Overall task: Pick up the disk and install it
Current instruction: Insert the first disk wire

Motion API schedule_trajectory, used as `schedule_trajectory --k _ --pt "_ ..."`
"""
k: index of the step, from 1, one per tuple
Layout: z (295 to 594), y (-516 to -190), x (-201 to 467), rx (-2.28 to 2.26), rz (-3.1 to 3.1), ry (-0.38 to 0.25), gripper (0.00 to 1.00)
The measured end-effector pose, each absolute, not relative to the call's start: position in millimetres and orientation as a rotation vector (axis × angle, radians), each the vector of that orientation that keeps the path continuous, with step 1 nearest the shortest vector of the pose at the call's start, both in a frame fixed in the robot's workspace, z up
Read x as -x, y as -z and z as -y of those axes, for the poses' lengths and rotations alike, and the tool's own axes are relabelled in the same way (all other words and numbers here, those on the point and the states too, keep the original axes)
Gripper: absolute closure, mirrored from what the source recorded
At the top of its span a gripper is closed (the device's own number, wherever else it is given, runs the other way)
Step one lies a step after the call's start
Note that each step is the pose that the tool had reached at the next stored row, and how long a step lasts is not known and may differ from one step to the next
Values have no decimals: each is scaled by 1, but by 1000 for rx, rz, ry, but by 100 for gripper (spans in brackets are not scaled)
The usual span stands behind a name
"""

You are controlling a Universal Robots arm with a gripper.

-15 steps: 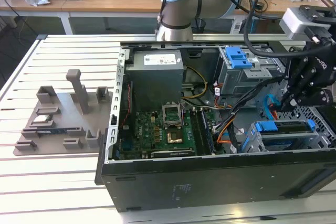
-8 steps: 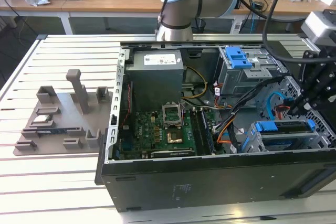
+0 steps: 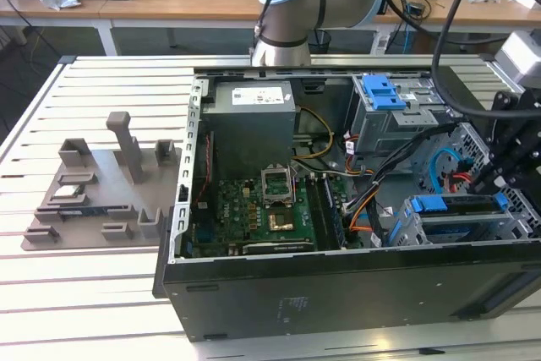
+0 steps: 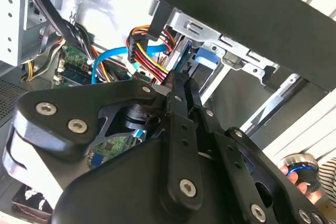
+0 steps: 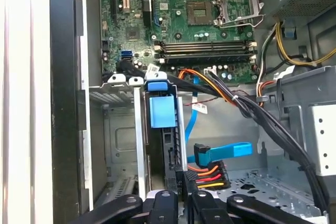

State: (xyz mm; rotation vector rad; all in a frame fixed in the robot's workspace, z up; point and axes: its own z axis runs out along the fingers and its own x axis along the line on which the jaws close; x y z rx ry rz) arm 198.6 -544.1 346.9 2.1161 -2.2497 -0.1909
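No text could be read from where I worked; the white label (image 3: 259,95) on the grey power supply (image 3: 252,128) carried print too small for me to make out in the exterior view; a small white mark (image 3: 296,303) on the black case wall (image 3: 338,289) was equally illegible; the white tags (image 5: 200,108) on the cables beside the motherboard (image 5: 184,19) in the first wrist view gave me nothing I could read.

My work surface is a slatted aluminium table (image 3: 93,293). Directly on it lies an open computer case (image 3: 338,285), on its side. Well apart, toward the exterior view's left, sits a grey fixture plate (image 3: 93,200) with upright posts.
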Motion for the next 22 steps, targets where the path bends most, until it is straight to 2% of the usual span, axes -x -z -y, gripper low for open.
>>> schedule_trajectory --k 14,22 --pt "547 -339 -201 -2118 2245 194 83" --pt "547 -344 -200 -2127 2249 212 83"
